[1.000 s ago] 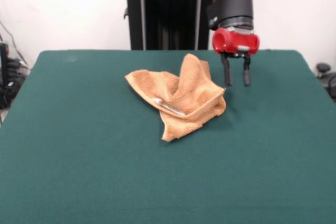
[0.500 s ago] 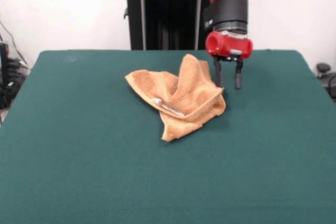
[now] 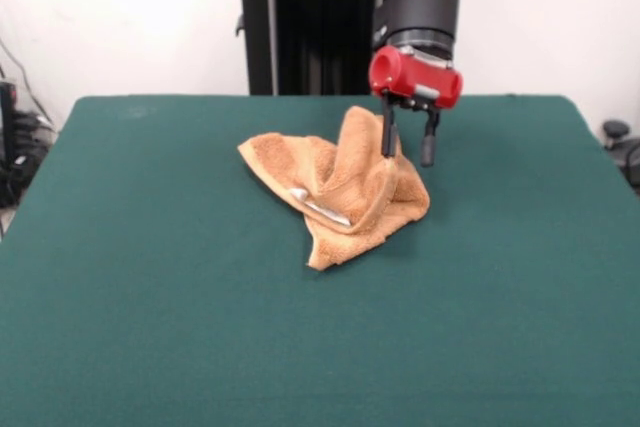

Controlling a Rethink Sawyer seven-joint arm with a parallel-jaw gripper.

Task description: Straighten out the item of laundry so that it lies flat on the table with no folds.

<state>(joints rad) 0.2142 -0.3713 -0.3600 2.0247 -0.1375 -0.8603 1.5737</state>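
The two black fingers (image 3: 389,137) of the red gripper (image 3: 408,155) stand apart, empty, at the raised right-hand fold of the crumpled orange-tan terry hand towel (image 3: 340,192), probably to pinch that peak. The towel lies bunched at the middle of the dark green felt-topped table (image 3: 150,297), far from flat.

We see an orange-tan towel (image 3: 345,187) with a looped terry texture and a small whitish label (image 3: 318,204). Under it, the counter (image 3: 150,297) is plain dark green. The gripper (image 3: 408,152) has black fingers below a red wrist, and the arm (image 3: 422,7) is red and black.
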